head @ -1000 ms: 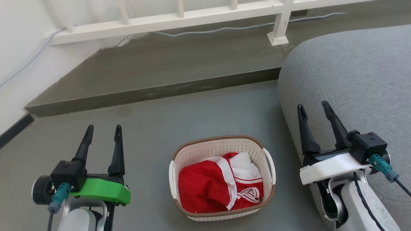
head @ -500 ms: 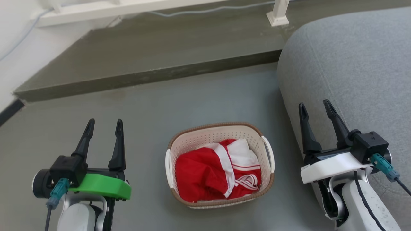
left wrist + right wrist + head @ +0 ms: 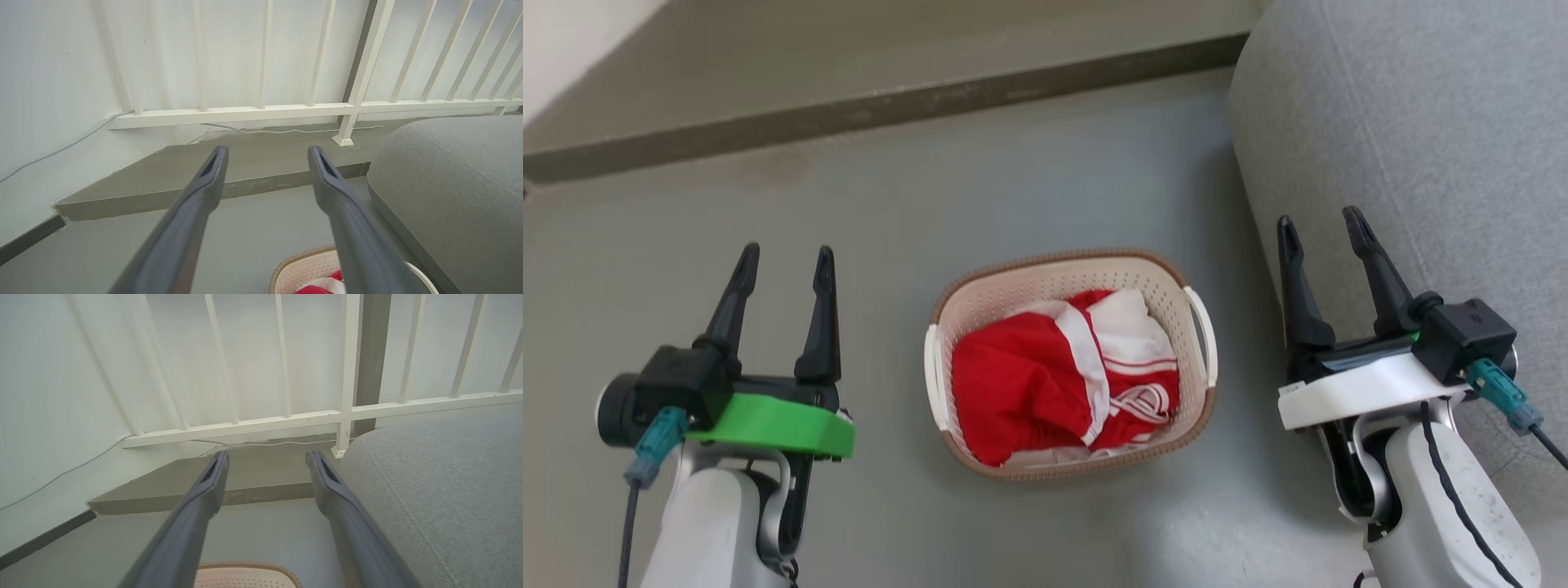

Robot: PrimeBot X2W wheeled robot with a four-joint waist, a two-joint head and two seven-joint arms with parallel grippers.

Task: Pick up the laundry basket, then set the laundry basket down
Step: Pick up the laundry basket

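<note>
— So, where is the laundry basket [image 3: 1045, 286] being kept?
— It is being rested on the grey floor [image 3: 849, 204], between the two grippers and touched by neither. A red and white garment [image 3: 1029, 384] is being held inside it, bunched up.
— And how are the fingers [image 3: 823, 318] being held?
— The left gripper [image 3: 784, 260], on its green mount [image 3: 768, 425], is being held with its fingers apart and nothing between them, to the basket's left. The right gripper [image 3: 1319, 222], on its white mount [image 3: 1364, 392], is likewise being kept spread and empty, to the basket's right, just beside a grey sofa [image 3: 1421, 122].
— What is being shown past the fingertips in the wrist views?
— A raised step [image 3: 184, 179] is being framed beyond the floor, with a white railing [image 3: 261, 110] standing on it and a thin cable [image 3: 286, 131] being trailed along its base. The basket's brown rim [image 3: 249, 565] is being caught at the bottom edge of both wrist views.
</note>
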